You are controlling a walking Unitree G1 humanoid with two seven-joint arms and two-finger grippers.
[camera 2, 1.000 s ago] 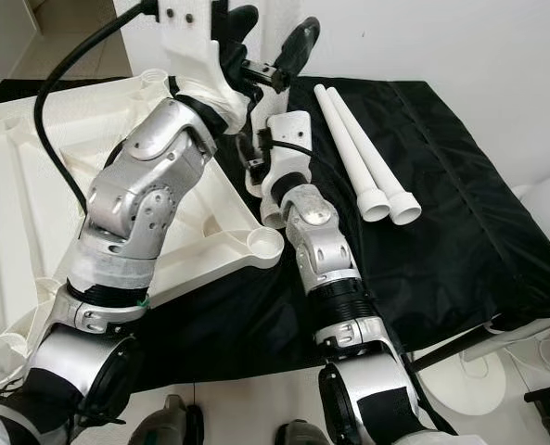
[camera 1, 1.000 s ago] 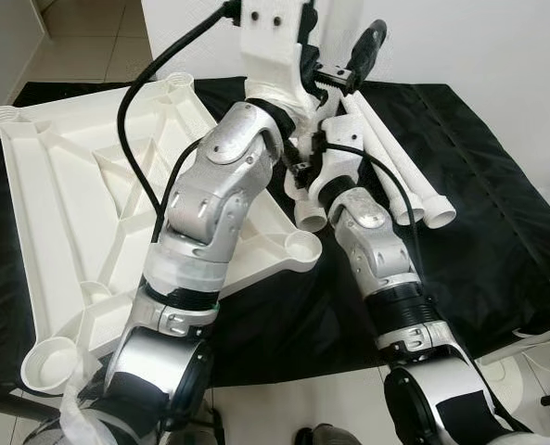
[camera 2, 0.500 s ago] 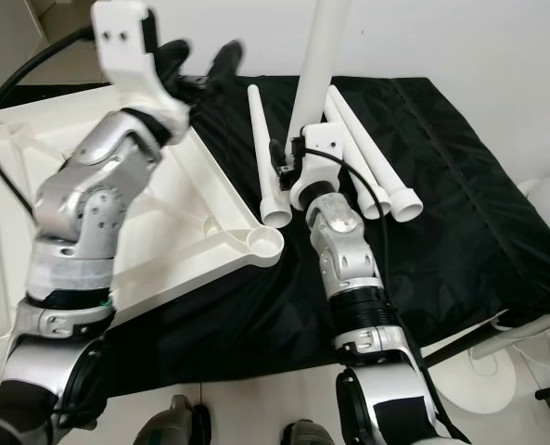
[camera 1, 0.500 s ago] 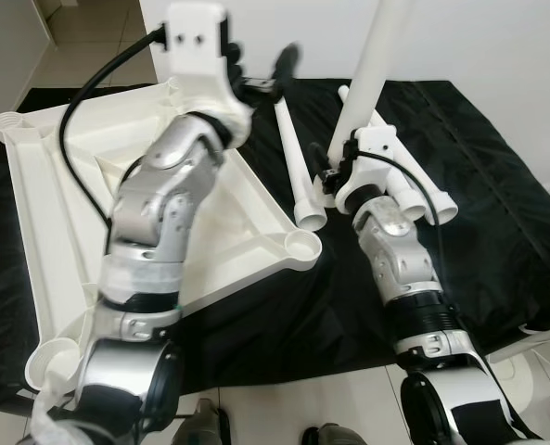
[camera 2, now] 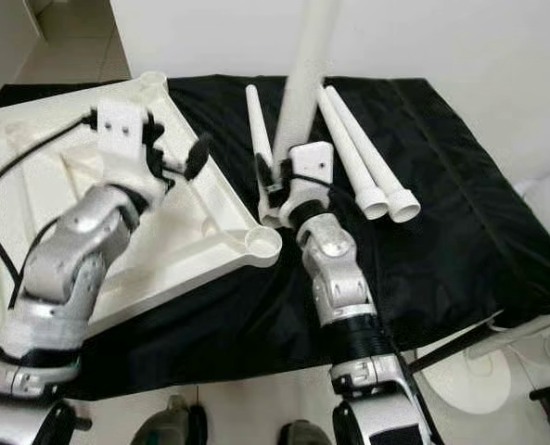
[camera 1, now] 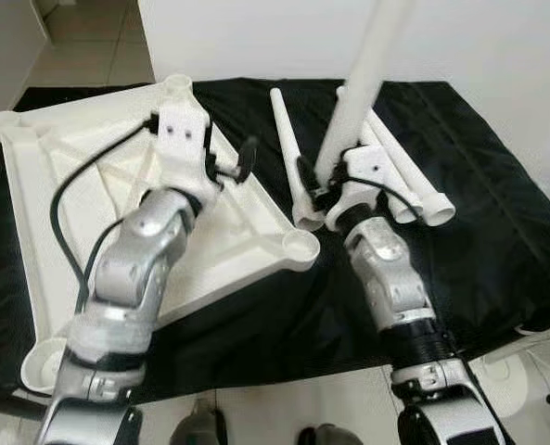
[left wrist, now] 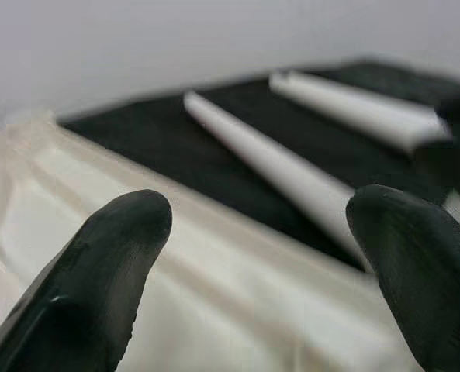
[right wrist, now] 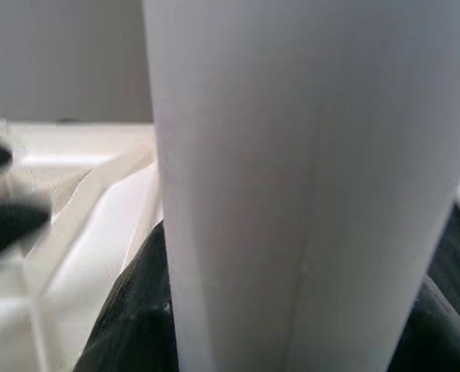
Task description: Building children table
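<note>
Right gripper (camera 1: pixel 319 190): clamped on upright white table leg (camera 1: pixel 367 69) | Left gripper (left wrist: pixel 261 256): fingers spread above inverted white tabletop (camera 1: pixel 61 176) | Black cloth (camera 1: pixel 497 213): three legs lying.

A black cloth (camera 1: pixel 497 232) covers the tabletop from edge to edge. On its left half lies a white table panel (camera 1: pixel 61 213), underside up, ribs and round corner sockets showing; one socket corner (camera 1: pixel 300 248) reaches toward the middle. Just right of the panel's far corner, one white leg (camera 1: pixel 288 148) lies alone on the cloth. Farther right, two more legs (camera 2: pixel 367 158) lie side by side, touching, flared ends toward the near edge.
</note>
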